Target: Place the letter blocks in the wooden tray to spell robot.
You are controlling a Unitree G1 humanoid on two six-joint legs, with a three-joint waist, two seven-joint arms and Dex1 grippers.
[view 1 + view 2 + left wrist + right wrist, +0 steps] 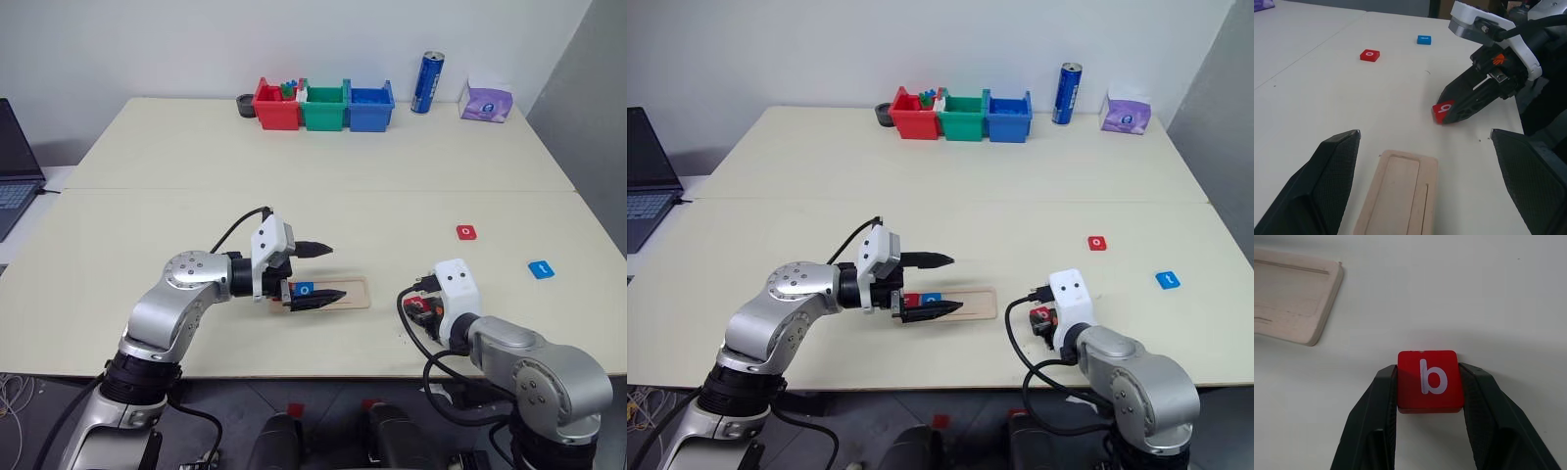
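Letter blocks are partly placed: in the right eye view the wooden tray [965,304], at lower centre, holds a red tile [912,300] and a blue tile [934,298] at its left end, their letters too small to read. The left gripper [939,285] hovers there, jaws spread wide and empty. The right gripper [1430,382] clamps the red b block [1428,379] just right of the tray. A red o block [466,232] and a blue block [540,268] wait at right, so three placements seem left.

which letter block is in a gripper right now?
The red "b" block, pinched between the right gripper's fingers. The red "o" and the blue block lie loose on the table, farther right.
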